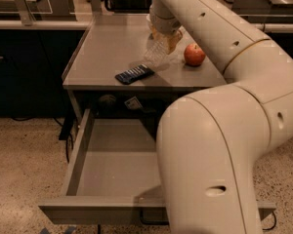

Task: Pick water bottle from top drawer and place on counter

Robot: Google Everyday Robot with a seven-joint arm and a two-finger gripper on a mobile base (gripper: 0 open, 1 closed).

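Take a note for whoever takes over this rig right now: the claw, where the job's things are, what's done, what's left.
Claw: over the flat grey metal counter, shut on the clear ribbed plastic water bottle, which hangs tilted. I cannot tell whether its base touches the counter.
Wide grey metal top drawer: open, no bottle in the part that shows.
Also on the counter: red apple, dark blue flat packet.
Done: bottle lifted out.
Left: set it down between the apple and the packet, release, withdraw.
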